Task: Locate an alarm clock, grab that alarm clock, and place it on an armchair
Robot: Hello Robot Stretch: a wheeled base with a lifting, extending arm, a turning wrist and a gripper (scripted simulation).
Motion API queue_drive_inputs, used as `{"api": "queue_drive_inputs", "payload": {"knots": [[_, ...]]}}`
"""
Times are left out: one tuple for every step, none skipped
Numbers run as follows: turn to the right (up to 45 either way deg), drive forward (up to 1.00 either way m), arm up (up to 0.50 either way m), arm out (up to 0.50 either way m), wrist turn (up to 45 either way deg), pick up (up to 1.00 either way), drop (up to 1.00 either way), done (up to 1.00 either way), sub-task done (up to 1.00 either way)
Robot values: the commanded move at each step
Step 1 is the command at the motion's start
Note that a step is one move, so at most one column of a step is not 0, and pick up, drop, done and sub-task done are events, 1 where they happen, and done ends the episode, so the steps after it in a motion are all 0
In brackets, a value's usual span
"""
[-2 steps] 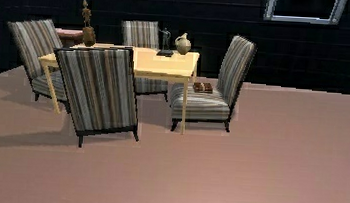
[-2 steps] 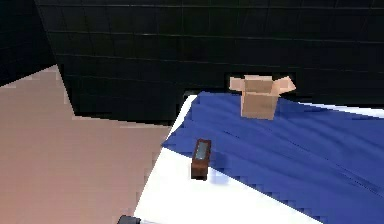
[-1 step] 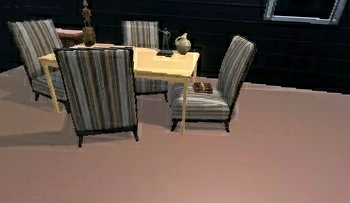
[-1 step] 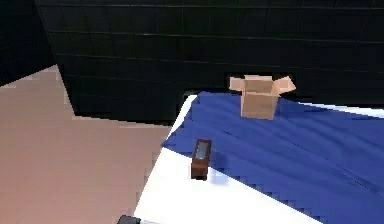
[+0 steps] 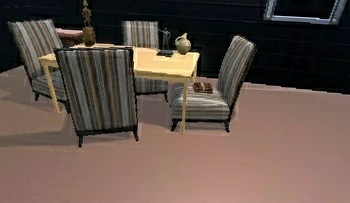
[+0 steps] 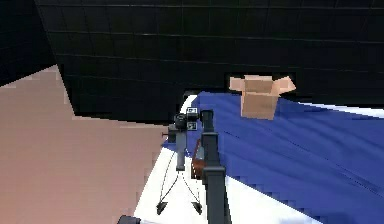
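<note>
Four striped armchairs ring a light wooden table (image 5: 95, 60) in the forward view: one in front (image 5: 98, 94), one at the right (image 5: 219, 82), one at the back left (image 5: 36, 42) and one behind (image 5: 142, 33). A small brownish thing (image 5: 201, 87) lies on the right armchair's seat. In the arm side view the dark arm (image 6: 213, 175) rises from the bottom edge. My gripper (image 6: 178, 203) points down over the bed's white edge and the floor, and it holds nothing.
A pale jug (image 5: 182, 42), a dark upright thing (image 5: 164, 37) and a flat dark thing (image 5: 166, 53) stand on the table. A dark statue (image 5: 86, 20) stands on it, at the back left. A bed with a blue cover (image 6: 310, 150) carries an open cardboard box (image 6: 260, 97). Pinkish floor (image 5: 260, 164) lies open in front.
</note>
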Motion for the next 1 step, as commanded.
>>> {"api": "queue_drive_inputs", "payload": {"knots": [[0.0,0.00,0.00,0.00,45.0,0.00,0.00,0.00,0.00]]}}
